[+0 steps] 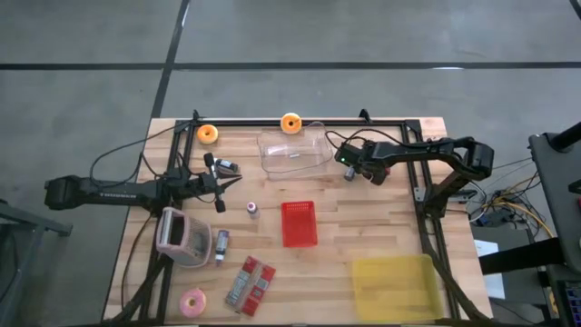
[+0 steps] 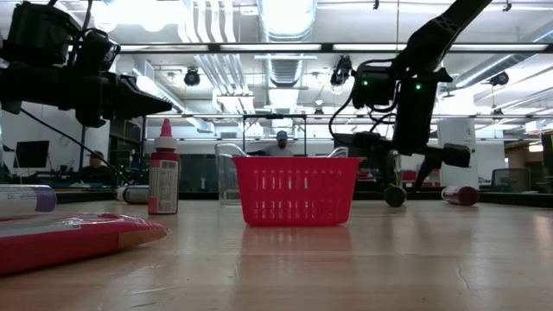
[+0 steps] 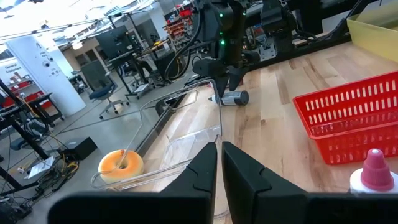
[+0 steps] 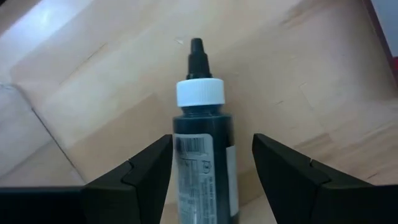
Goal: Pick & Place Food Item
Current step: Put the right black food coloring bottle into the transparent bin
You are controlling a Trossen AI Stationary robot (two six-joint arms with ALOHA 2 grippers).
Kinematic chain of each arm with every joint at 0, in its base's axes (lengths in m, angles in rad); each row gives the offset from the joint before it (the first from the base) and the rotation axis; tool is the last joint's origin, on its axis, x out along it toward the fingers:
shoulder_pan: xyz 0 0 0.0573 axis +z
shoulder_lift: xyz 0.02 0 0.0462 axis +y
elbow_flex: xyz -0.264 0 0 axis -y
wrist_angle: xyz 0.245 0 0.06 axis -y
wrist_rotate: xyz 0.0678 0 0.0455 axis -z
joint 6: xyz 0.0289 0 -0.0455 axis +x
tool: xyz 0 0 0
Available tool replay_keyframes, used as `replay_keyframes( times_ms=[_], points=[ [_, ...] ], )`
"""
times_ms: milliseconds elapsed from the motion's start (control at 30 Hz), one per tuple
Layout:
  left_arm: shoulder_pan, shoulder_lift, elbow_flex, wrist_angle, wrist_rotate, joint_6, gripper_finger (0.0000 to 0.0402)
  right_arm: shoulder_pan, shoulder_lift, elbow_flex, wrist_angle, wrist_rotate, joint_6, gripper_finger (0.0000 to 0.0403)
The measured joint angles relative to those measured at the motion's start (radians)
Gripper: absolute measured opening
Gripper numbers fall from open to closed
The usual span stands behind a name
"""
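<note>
Your right pincer (image 4: 211, 165) hangs open straight over the dark bottle (image 4: 202, 149), which lies flat on the bench (image 4: 298, 74) between the two fingers (white cap pointing away from the wrist), so closing would probably clamp its body squarely. Your left pincer (image 3: 219, 163) waits shut, well apart, facing the clear tub (image 3: 180, 134) and red basket (image 3: 354, 118).

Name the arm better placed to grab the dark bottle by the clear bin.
Right. Its gripper is open with the dark bottle lying between the fingers; the left gripper hangs nearly shut across the table.
</note>
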Motion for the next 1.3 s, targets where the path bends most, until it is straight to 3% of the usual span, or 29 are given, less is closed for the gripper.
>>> replay_keyframes(
  times_ms=[433, 1300],
  points=[
    [0.000, 0.000, 0.000, -0.005, 0.000, 0.000, 0.0028, -0.002, 0.078, -0.005, 0.055, -0.028, -0.009, 0.0217],
    [0.000, 0.000, 0.000, -0.011, 0.004, 0.000, 0.0028, -0.002, 0.082, -0.006, 0.047, -0.046, -0.047, 0.0203]
  ],
)
